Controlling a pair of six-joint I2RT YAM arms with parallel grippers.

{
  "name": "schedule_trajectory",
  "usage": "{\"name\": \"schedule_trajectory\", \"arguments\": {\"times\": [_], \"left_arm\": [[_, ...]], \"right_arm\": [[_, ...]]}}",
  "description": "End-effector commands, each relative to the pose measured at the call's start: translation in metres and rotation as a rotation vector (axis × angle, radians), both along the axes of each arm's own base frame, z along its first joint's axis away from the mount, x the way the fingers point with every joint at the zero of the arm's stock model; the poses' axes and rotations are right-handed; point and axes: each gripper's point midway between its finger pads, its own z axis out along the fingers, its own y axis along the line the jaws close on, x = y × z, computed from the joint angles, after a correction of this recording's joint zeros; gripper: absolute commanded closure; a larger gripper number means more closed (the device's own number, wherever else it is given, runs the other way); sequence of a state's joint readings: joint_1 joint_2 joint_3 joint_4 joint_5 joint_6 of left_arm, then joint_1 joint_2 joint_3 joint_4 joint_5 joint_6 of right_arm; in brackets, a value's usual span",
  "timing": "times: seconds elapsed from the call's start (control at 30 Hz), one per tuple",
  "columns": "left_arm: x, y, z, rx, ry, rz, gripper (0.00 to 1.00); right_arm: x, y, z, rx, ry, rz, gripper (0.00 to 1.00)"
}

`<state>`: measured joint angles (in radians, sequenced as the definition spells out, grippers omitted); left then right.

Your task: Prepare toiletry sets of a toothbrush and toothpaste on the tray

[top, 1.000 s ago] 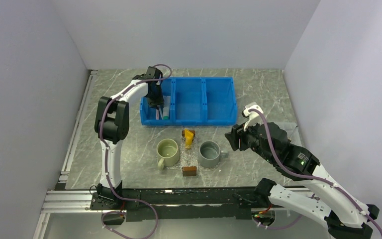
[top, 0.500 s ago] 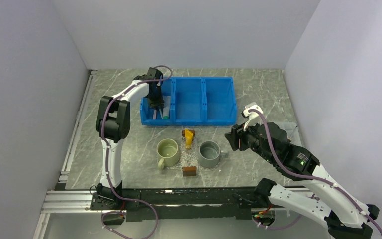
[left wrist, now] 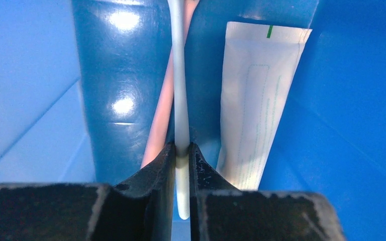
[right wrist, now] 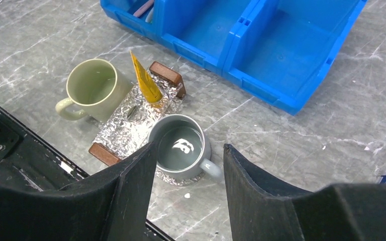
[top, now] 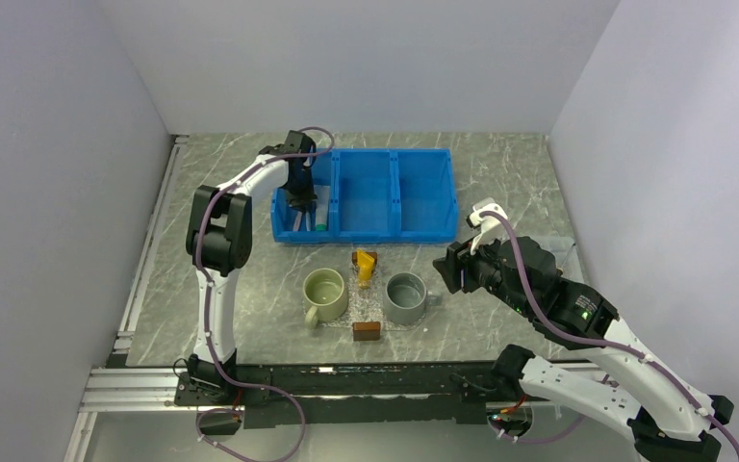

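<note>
In the left wrist view my left gripper [left wrist: 181,146] is shut on the handle of the pale white toothbrush [left wrist: 179,75] inside the blue bin's left compartment [left wrist: 342,150]. The pinkish toothbrush [left wrist: 160,115] lies just behind it. A white toothpaste tube [left wrist: 254,100] lies to the right. The top view shows that gripper [top: 300,199] down in the bin [top: 385,192]. The glittery tray [right wrist: 123,123] sits between two mugs, and the yellow toothpaste [right wrist: 146,83] leans on it. My right gripper [right wrist: 189,146] hovers open above the grey mug [right wrist: 181,145], holding nothing.
A pale green mug [right wrist: 91,88] stands at the tray's left end. Small brown blocks [right wrist: 168,75] sit at the tray's far and near edges. The bin's middle and right compartments [right wrist: 281,55] hold nothing. The black rail [top: 346,380] runs along the near table edge.
My left gripper's jaws have closed onto the pale toothbrush in the bin. The right arm has not moved.
</note>
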<state>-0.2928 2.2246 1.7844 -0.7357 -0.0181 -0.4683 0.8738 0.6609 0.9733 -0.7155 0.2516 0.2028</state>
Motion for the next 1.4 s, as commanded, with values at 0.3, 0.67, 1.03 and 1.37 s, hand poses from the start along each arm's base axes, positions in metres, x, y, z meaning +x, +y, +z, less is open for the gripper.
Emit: {"name": "schedule_trajectory", "arguments": {"times": [0.3,0.67,1.03,1.37], "left_arm": [[-0.006,0.019,0.077,0.071,-0.153,-0.045,1.0],[-0.023,0.015,0.147,0.0,-0.305,-0.112,1.0],[-0.076,-0.001,0.199,-0.032,-0.414,-0.269,1.0],[-0.158,-0.018,0.234,0.049,-0.544,-0.479,1.0]], "right_arm": [[-0.002,0.016,0.023,0.094,-0.017,0.046,0.46],[-0.002,0.032,0.03,0.143,-0.001,0.089,0.45],[0.0,0.054,0.037,0.191,0.026,0.137,0.43],[0.006,0.076,0.045,0.251,0.073,0.151,0.38]]}}
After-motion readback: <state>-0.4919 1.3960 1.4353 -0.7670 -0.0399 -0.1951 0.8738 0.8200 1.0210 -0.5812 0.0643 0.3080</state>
